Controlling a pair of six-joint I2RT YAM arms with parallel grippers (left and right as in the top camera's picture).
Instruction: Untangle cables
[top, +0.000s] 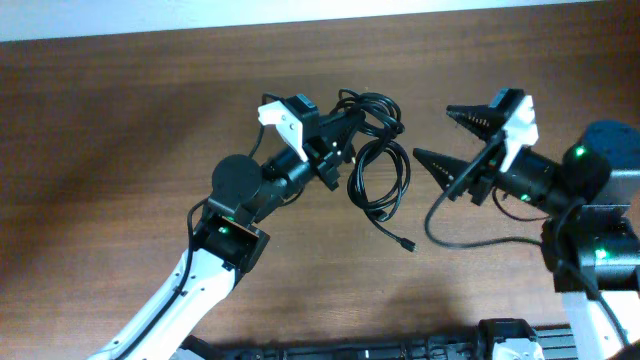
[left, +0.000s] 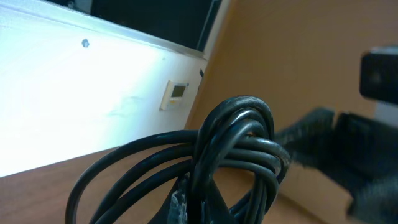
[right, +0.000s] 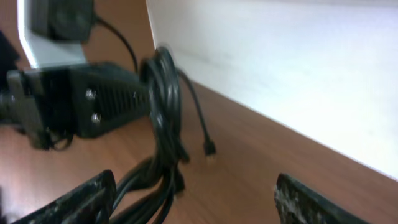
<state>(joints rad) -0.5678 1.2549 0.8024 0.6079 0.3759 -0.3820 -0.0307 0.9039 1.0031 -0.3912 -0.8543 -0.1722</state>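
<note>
The cables (top: 372, 112) are thin black cords bunched in loops at the table's middle. One long loop (top: 380, 180) trails toward me and ends in a small plug (top: 408, 245). My left gripper (top: 347, 128) is shut on the bundle's left side. In the left wrist view the coiled cables (left: 239, 140) rise from between the shut left gripper (left: 193, 202). My right gripper (top: 432, 132) stands open just right of the bundle, touching nothing. In the right wrist view the open right gripper (right: 196, 205) faces the cables (right: 165, 106); one finger (right: 81, 199) is beside the lower strands.
The table is brown wood (top: 150, 110), with a white wall (right: 298, 68) along its far edge. The right arm's own thicker wire (top: 470, 238) curves over the table beside its wrist. The left arm's body (top: 240, 190) lies to the bundle's lower left.
</note>
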